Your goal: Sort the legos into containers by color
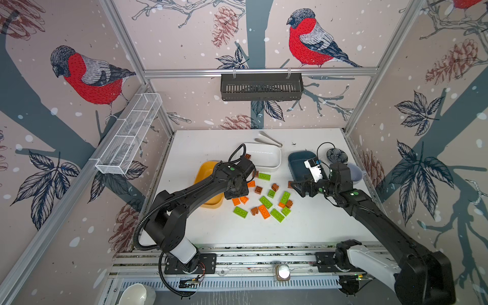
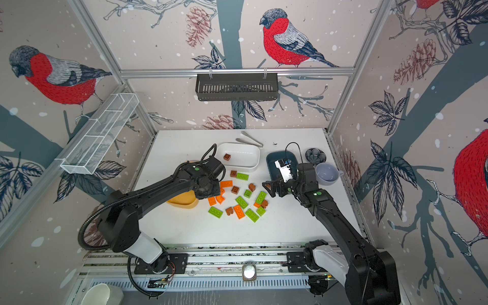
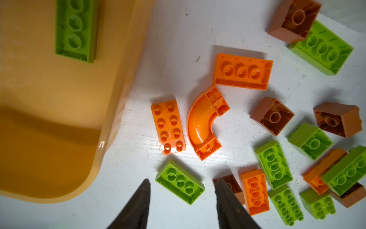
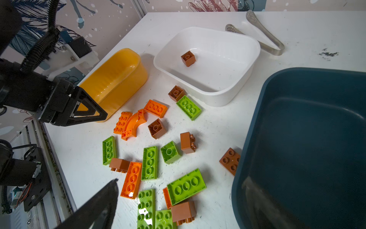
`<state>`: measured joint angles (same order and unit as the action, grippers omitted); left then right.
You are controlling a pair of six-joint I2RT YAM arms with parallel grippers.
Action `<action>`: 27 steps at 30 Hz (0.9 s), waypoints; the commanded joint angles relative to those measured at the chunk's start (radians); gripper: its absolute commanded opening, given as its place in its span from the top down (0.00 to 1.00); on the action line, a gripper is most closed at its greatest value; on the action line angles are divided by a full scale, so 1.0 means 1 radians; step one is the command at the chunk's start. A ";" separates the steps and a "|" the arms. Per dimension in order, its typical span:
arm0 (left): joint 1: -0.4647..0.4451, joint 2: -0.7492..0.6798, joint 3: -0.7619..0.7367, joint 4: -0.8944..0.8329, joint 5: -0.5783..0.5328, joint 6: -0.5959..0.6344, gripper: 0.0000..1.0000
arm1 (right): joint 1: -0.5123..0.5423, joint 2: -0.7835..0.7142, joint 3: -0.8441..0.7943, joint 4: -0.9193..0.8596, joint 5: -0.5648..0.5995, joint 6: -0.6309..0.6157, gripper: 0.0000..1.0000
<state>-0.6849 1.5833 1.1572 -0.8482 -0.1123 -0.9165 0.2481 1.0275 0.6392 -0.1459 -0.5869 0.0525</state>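
Green, orange and brown legos lie scattered mid-table. The yellow tub holds one green brick. In the white tub sits a single brown cube. No brick shows in the blue tub. My left gripper points down beside the yellow tub, open, with nothing held; a green brick lies on the table beyond its tips, near an orange arch. At the blue tub's near corner my right gripper hangs wide open and empty over the heap's right side.
Metal tongs lie behind the white tub. A flower-patterned dish and a grey mug stand right of the blue tub. A black basket hangs on the back wall and a white mesh rack on the left wall.
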 commanded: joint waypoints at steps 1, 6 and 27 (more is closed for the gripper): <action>-0.003 -0.004 -0.049 0.088 0.014 -0.093 0.49 | 0.003 -0.007 -0.004 0.026 -0.026 0.006 0.01; 0.000 0.011 -0.124 0.122 -0.007 -0.099 0.54 | 0.006 -0.025 -0.006 0.016 -0.046 0.015 0.01; 0.072 0.056 -0.203 0.245 0.006 0.008 0.53 | 0.006 -0.058 -0.012 -0.008 -0.034 0.017 0.01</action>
<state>-0.6178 1.6375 0.9569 -0.6170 -0.1028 -0.9169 0.2543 0.9733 0.6224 -0.1501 -0.6201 0.0605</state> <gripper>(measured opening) 0.462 0.994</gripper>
